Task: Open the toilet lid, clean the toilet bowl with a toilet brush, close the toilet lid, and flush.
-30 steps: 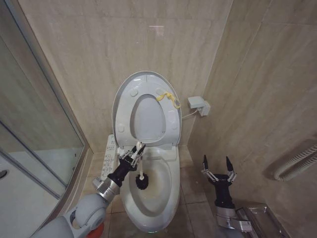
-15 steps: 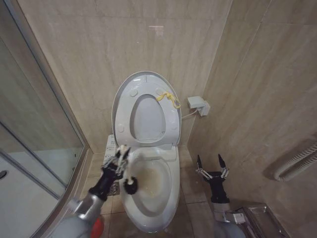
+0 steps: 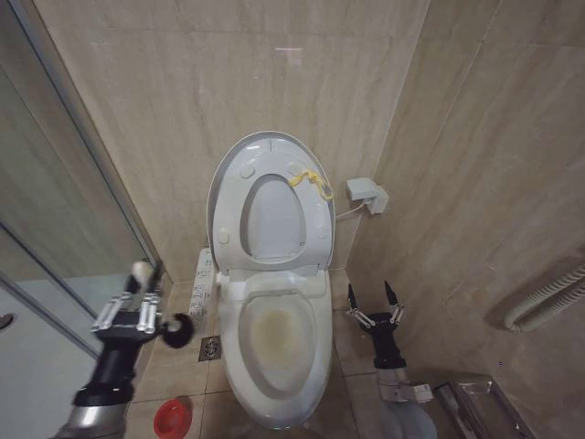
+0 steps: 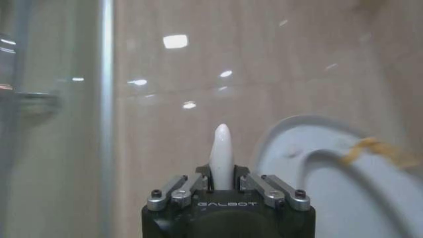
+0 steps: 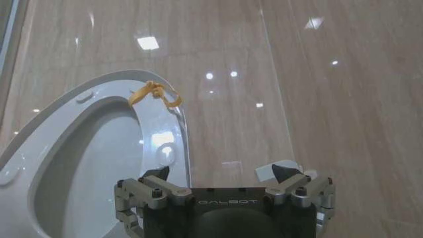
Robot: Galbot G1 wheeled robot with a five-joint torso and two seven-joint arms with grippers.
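The lid (image 3: 271, 199) is standing upright against the wall at 12 o'clock, its yellow strap (image 3: 312, 181) hanging near the top right edge. Below it the bowl (image 3: 275, 343) is lying open at the centre, showing yellowish staining inside. The left tool (image 3: 137, 309) is hovering at 8 o'clock, off the bowl's left side and above the floor tiles, clamping the brush (image 3: 175, 330): the white handle is poking out between its fingers in the left wrist view, and the dark head is sticking out toward the bowl. The red holder (image 3: 170, 418) is sitting on the floor at 7 o'clock. The right tool (image 3: 374, 306) is waiting at 4 o'clock beside the bowl, fingers spread and gripping nothing.
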